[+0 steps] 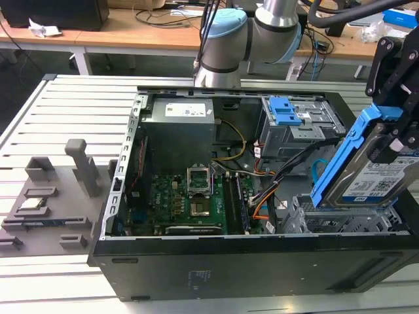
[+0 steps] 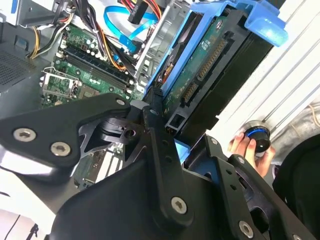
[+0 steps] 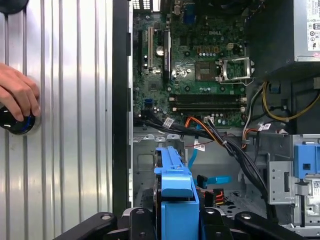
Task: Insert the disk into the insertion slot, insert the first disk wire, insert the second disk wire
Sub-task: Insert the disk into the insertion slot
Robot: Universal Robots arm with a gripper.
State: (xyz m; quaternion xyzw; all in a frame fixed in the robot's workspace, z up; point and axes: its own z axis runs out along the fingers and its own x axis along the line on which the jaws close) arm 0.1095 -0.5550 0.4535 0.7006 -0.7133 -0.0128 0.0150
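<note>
My gripper is shut on the disk, a silver drive in a blue carrier. It hangs tilted just above the insertion slot, the perforated silver cage at the case's front corner on the exterior view's right. Both wrist views show the disk clamped between my black fingers. The cage lies below the disk. The first disk wire, an orange, red and black bundle, lies loose beside the cage. The second disk wire, light blue, curls nearby.
The open computer case holds a motherboard, a power supply and a taller grey bay with blue latches. A grey fixture tray sits at the exterior view's left. A person's hand rests on a dark knob outside the case.
</note>
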